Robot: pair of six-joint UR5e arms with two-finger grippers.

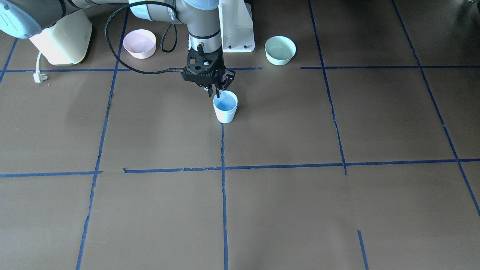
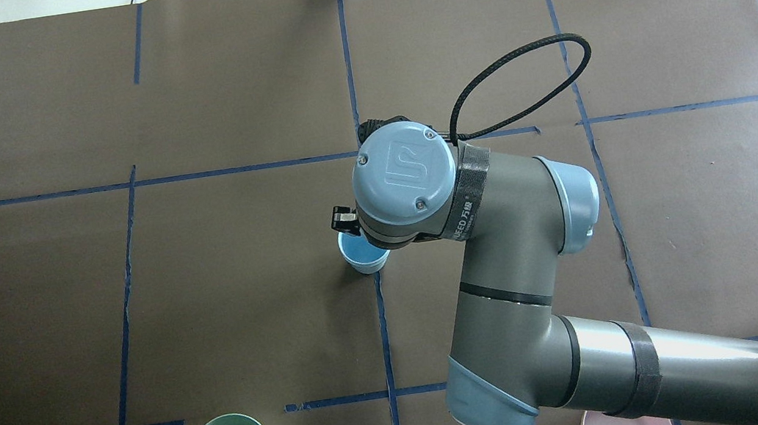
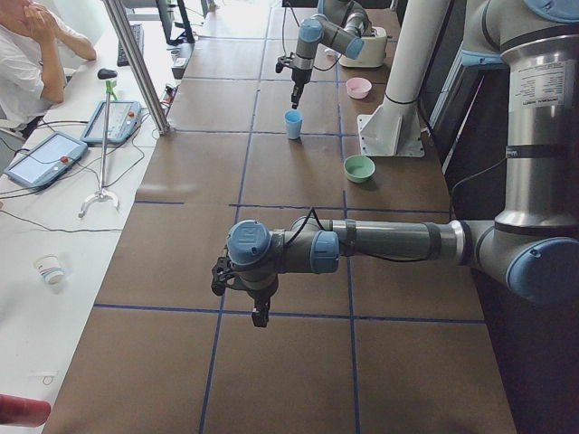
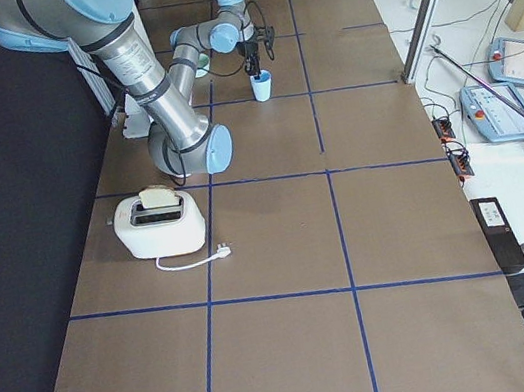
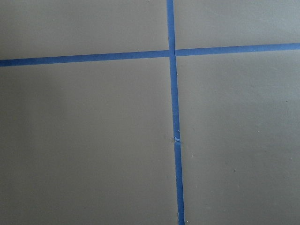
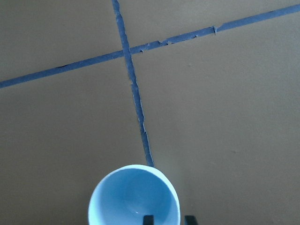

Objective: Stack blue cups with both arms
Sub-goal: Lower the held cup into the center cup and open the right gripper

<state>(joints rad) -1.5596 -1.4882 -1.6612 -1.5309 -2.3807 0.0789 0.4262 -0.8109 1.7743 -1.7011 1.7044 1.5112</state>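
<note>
One pale-blue cup stands upright on the brown table at a blue tape line. It also shows in the overhead view and the right wrist view. No second separate cup shows, and I cannot tell whether one is nested inside. My right gripper points down over the cup's rim. In the right wrist view its fingers straddle the rim, one inside and one outside, with a gap around the wall. My left gripper hangs over bare table far from the cup. I cannot tell whether it is open or shut.
A pink bowl and a mint-green bowl stand near the white base pedestal. A cream toaster with a loose plug sits beside the right arm. A person sits beyond the table's far edge.
</note>
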